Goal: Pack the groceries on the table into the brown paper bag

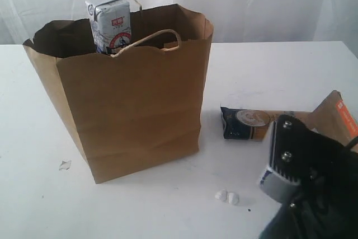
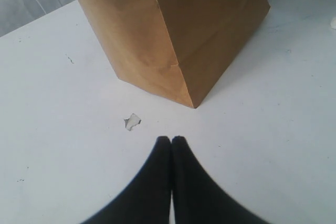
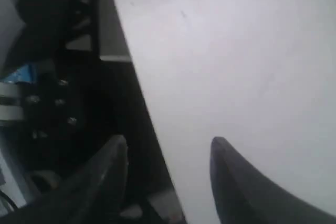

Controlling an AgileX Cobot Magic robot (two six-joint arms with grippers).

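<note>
I am watching the brown paper bag (image 1: pixel 134 104) standing upright on the white worktop (image 1: pixel 268 65), its mouth opening straight up and its long axis running vertical. A white-blue carton (image 1: pixel 110 23) is standing on end inside it, and its top is poking out above the rim beside the twisted handles (image 1: pixel 162 36).

Right of the bag, apart from it, the dark-blue spaghetti packet (image 1: pixel 246 124) is lying flat. Its long axis is running across the exterior view and its dark end is pointing at the bag. The other end is running toward the brown pouch (image 1: pixel 330 113), which is lying tilted at the frame's right edge, partly hidden by my right arm (image 1: pixel 305 183). Two white crumbs (image 1: pixel 227 197) are sitting in front of the packet, and a paper scrap (image 1: pixel 65 165) is lying left of the bag.

My left hand (image 2: pixel 171 140) is hanging clenched on nothing, fingers pressed together, near the bag's bottom corner. My right hand (image 3: pixel 168 142) is hanging released, fingers apart and empty, over the worktop's edge.
</note>
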